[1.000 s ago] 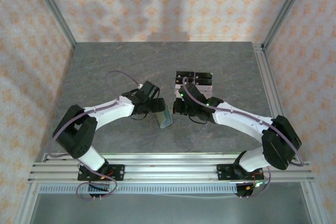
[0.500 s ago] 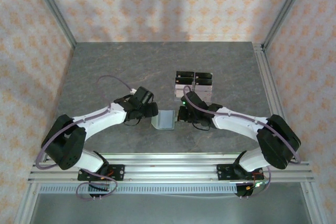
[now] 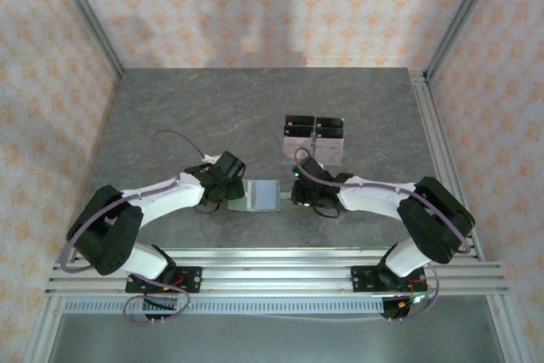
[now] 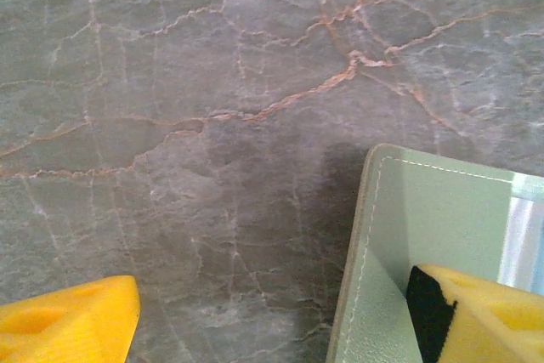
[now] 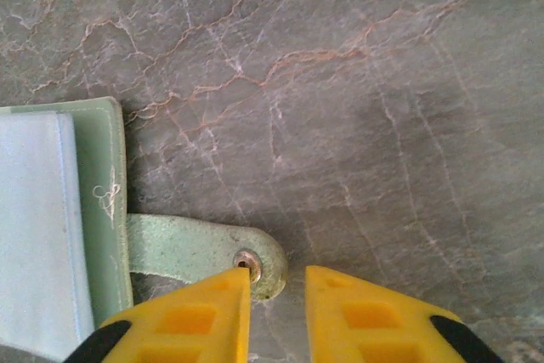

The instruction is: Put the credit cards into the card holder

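Found the card holder (image 3: 262,195) lying opened out flat on the bench (image 3: 170,116), toward the near edge and between the two arms. Noted the left gripper (image 3: 237,192) low at the holder's left end and the right gripper (image 3: 292,195) low at its right end.

Saw, from the left wrist, that gripper's jaws standing wide apart with bare bench between them. Spotted one yellow finger (image 4: 489,316) over the green flap, just inside its stitched edge, and the other clear of the holder. Saw nothing clamped there.

Saw, from the right wrist, the right gripper's jaws only a narrow slit apart, with nothing between them. Found the snap tab (image 5: 191,246) lying flat on the bench, its metal stud (image 5: 247,259) right at one fingertip.

Made out a pale blue panel (image 5: 30,227) on the holder's inner face; could not tell card from lining. Noted the clear rack (image 3: 314,136) with black pieces standing farther back, apart from the holder.
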`<state>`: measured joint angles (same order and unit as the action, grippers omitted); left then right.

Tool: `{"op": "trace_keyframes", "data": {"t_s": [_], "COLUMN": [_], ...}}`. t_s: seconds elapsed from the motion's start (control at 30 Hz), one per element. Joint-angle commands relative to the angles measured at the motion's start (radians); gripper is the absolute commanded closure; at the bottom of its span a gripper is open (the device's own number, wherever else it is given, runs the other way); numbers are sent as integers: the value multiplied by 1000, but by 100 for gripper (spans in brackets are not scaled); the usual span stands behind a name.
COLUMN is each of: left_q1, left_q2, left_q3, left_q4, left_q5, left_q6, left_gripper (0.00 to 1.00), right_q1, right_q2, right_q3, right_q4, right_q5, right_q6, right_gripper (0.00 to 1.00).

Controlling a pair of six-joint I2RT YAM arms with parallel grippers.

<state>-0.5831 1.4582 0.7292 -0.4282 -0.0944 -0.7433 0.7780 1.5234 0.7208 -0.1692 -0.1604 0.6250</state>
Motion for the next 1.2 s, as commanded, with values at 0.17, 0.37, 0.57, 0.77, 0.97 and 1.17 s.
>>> {"op": "trace_keyframes", "data": {"t_s": [0.17,0.37,0.57,0.77,0.97,1.17], "left_q1": [-9,-9,-9,-9,-10,-11], "left_q2": [40,-46,-137,-170,-130,-86], "left_q3": [5,50,122,181,182,132], "left_q4": [-61,-103,-184,-199,-210,-223], "left_q5": [-69,-74,-94,-50,-49,-104], "left_q6": [-20,6,33,64,59,47], "left_gripper": [15,9,0,0,1,4], "right_q1": [-9,-9,-8,17,39,44], "right_q2": [10,-92,-198,-157,-4,117], "right_q3": [6,36,93,193,265,281], "right_q4": [-15,-53,-97,-109,-44,25], "right_q5": [49,26,-38,-112,-149,-197], "right_q6": [11,27,52,62,74,91], "right_gripper": [56,51,49,48,47,47]}}
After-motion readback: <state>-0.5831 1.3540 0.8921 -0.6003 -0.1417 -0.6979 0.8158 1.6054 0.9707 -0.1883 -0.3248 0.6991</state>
